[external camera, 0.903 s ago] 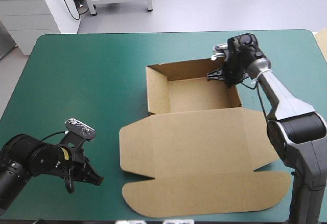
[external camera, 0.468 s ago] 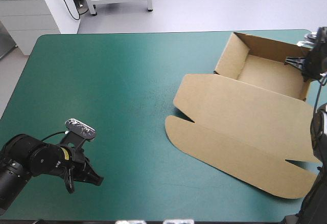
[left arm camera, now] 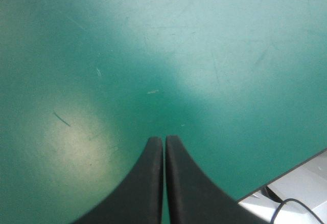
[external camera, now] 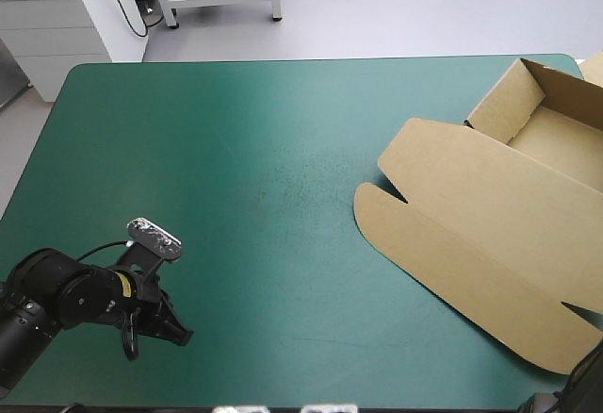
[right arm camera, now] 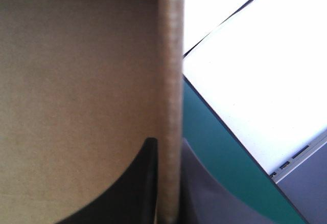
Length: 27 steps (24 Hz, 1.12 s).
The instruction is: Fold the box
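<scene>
Clamping the brown cardboard box [external camera: 471, 215] at two o'clock, right tool [right arm camera: 167, 141] seems mid-reposition; empty pinched-together left tool [left arm camera: 164, 138] stays away from it.

the box [external camera: 471, 206] is cut off by the high view's right edge. the right pincer [right arm camera: 167, 143] shows only in its wrist view, its fingertips [right arm camera: 148, 155] partly hidden by the gripped box wall [right arm camera: 170, 81].

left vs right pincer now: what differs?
Left pincer is shut on nothing; right pincer is shut on a wall of the box. Left pincer hangs over bare teal-green cover; right pincer is at that cover's edge. Shared: both are shut.
</scene>
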Motion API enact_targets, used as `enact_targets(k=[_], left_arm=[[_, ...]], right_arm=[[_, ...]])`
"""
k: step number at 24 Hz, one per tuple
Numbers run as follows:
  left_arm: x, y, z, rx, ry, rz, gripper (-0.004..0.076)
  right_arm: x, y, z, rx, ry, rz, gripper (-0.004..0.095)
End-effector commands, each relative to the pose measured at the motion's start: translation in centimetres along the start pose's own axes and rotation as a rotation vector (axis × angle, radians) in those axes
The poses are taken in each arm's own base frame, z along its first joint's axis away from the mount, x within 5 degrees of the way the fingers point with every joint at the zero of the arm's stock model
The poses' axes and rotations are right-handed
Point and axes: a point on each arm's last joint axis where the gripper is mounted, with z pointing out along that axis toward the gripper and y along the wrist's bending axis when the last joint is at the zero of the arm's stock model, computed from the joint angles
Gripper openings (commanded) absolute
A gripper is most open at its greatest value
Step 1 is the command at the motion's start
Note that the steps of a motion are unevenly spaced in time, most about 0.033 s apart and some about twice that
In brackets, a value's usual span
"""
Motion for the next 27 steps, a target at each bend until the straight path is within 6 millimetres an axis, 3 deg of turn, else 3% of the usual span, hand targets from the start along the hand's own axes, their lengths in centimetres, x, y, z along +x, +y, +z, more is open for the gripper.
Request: enact_targets(k=[1,2,6,7,13,19,21,23,27], left_arm=[[-0.4,-0.2,-0.7,-0.017,-0.054,0.039,-0.0008],[-0.4,-0.3,-0.7,-0.016,-0.054,0.04,-0.0008],[-0.4,-0.3,-0.7,-0.016,-0.054,0.04,-0.0008],[-0.4,-0.3,-0.7,-0.016,-0.054,0.04,-0.0008],[-0.4,-0.3,-0.7,-0.016,-0.054,0.041,-0.0008],[-0.5,-0.4,-0.8,-0.003,-0.063,0.039,-0.0008],[-0.5,-0.4,-0.8,-0.001,-0.065,0.039,-0.0008],[-0.7,-0.4,-0.8,-0.002,-0.09,0.029,-0.0008],[-1.0,-0.4,-0.8,-0.002,-0.116,0.028,-0.0008]], right_arm=[[-0.4,-1.0,-4.4,-0.006,-0.114,-0.003,0.0193],[-0.4,-1.0,-4.4,-0.009,-0.114,-0.006,0.0279],[-0.3,-0.7,-4.4,-0.04,-0.107,-0.008,0.086],[-0.3,-0.7,-4.4,-0.04,-0.102,-0.006,0.0949],[-0.2,-0.8,-6.3,-0.051,-0.144,0.002,0.0928],[0.1,-1.3,-13.4,-0.1,-0.322,0.028,0.0926],[0.9,-0.2,-15.2,-0.213,-0.339,0.037,0.0926],[1.9,2.3,-17.0,-0.35,-0.342,0.003,0.0904],[3.9,7.0,-18.9,-0.429,-0.359,-0.175,0.0708]])
